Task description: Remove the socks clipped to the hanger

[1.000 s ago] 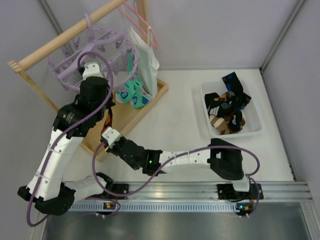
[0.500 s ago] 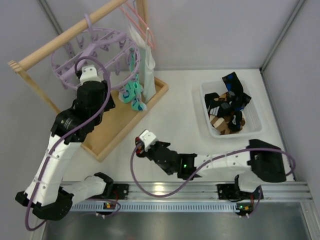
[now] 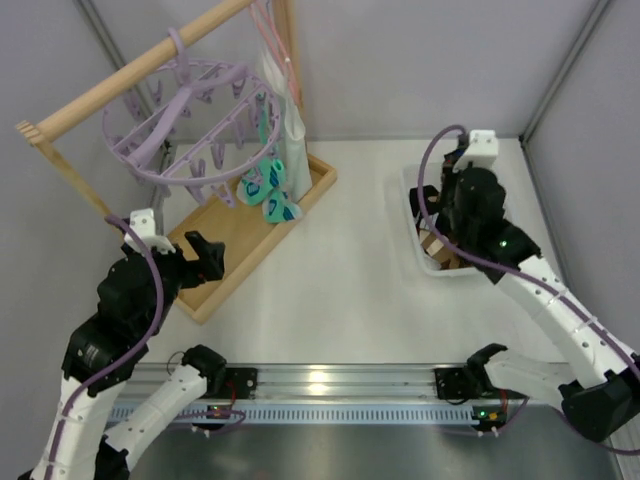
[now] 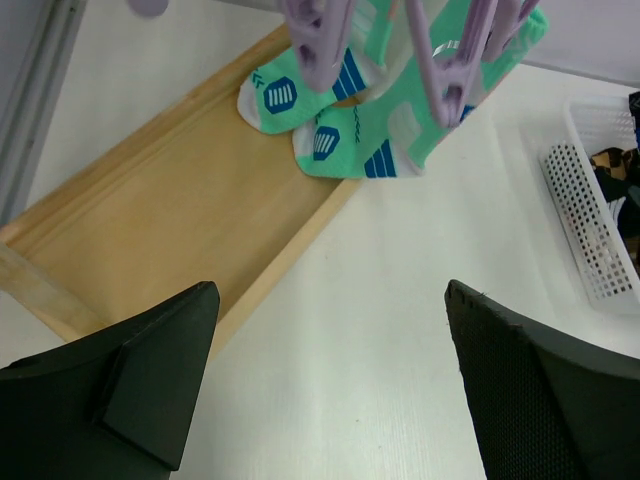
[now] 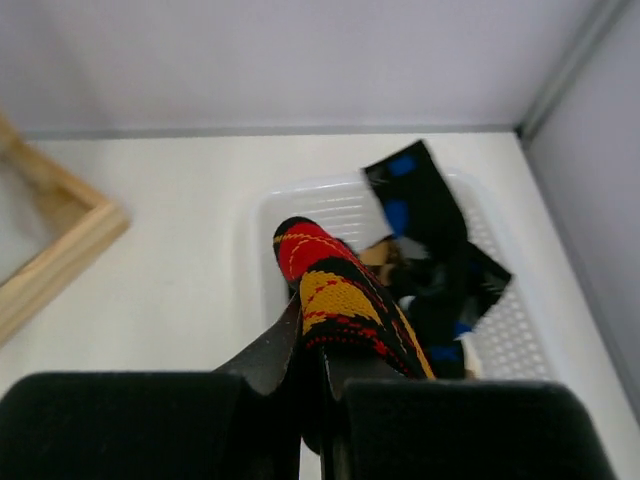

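Mostly black socks [image 5: 425, 210] lie heaped in the white basket [image 5: 345, 213].

Cloth, plastic, wood
Mint-green socks [image 4: 400, 140] and diamond-patterned sock [image 5: 345, 300]: knitted cloth; hanger [image 4: 318, 40]: smooth lavender plastic; tray [image 4: 170, 220]: matt bare wood.

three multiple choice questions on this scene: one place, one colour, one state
1. Where is the right tool? A over the white basket; B beside the left tool; C at the hanger.
2. What colour are the socks clipped on the hanger? A black; B mint-green; C red.
3. How is the left tool? A shut on a sock; B open, empty; C shut on the hanger.
Key: 1 A, it holds the patterned sock above the basket. 2 B, green socks hang from the clips. 3 B, it gapes wide with nothing in it.
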{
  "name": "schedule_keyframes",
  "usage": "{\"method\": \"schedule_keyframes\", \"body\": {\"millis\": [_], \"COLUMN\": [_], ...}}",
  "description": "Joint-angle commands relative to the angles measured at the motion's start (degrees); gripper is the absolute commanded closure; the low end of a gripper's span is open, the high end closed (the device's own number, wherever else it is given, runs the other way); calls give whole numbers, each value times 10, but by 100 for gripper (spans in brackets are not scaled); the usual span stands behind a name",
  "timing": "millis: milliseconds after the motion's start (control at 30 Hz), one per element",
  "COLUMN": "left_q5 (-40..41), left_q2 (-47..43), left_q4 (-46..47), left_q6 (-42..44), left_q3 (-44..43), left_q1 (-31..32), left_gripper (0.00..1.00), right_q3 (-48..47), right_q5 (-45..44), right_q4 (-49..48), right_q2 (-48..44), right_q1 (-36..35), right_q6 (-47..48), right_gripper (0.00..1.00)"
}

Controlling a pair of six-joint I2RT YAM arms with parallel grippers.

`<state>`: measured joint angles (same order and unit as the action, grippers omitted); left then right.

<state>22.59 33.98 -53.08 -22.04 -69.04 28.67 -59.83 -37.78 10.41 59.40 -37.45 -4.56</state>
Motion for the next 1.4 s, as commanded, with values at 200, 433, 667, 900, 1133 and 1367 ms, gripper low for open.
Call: {"method": "schedule_keyframes", "body": {"millis": [200,433,667,900,1133,1367], "left_q5": [-40,-45,-42,-36,-32,-28], "left_q2": [-128,-148,-160,-164,-172,-183], "left_q4": [92,96,97,98,98,98], "left_q6": [-26,-30,-33,-34,-34,-36], "left_q3": [158,174,177,180,181,182], "left_q1": [2,3,2,3,3,2], "left_gripper": [2,2,2,2,2,2], "right_q3": [-174,-163,-160,-114,-71,-82], "right_q5": [125,178,263,369,375,403], "right_q4": [58,69,100,51,-14,-14], "right_q2": [210,405,528,526,499,458], "right_q1": [268,326,364,451,480,463], "right_q6": [60,11,-74,-188,-284,-276], "right_gripper": [100,100,100,100,100,76]}}
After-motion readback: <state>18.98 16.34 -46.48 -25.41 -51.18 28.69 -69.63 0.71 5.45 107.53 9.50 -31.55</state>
